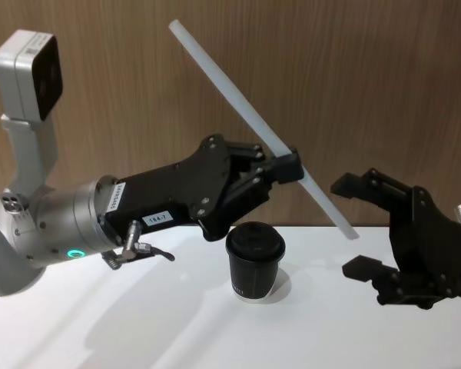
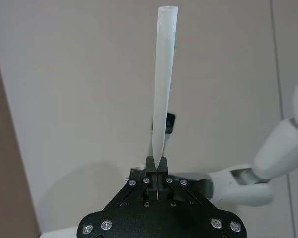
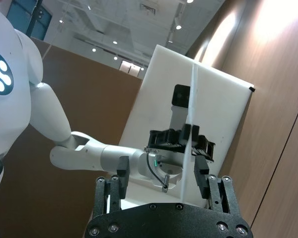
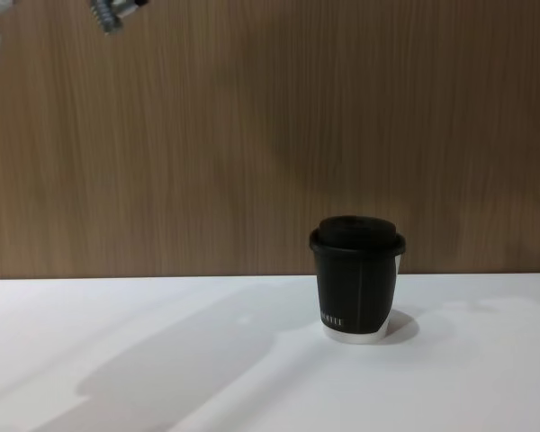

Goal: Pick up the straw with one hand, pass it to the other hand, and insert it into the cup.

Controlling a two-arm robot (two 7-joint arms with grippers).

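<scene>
Holding the straw in my left gripper, fingers pinched tight on it at the very tips, a bit below the middle of its length. It's a thin straight tube, milky white and slightly see-through, smooth plastic by the look. Its long axis is tilted: the top end points up and off to my left against the wood-grain wall, and the bottom end slants down to my right. From the left wrist camera it runs straight away from the fingertips, and you can see the open round mouth at the far end.

The left gripper is long, flat and matte black with little silver screws, on a silver wrist with a green ring light glowing. It's up in the air high above the table, not touching it.

The right gripper is the chunky angular black one, over at my right and off the table. Its fingers are spread wide, and the straw's lower end sits in the gap between them. In the right wrist view the straw passes just beside one finger, and I can't tell if it touches.

The cup stands upright on the smooth white table. It's black paper with faint vertical ribs, a domed black lid, a white rim at the base and tiny white lettering low on the side.
</scene>
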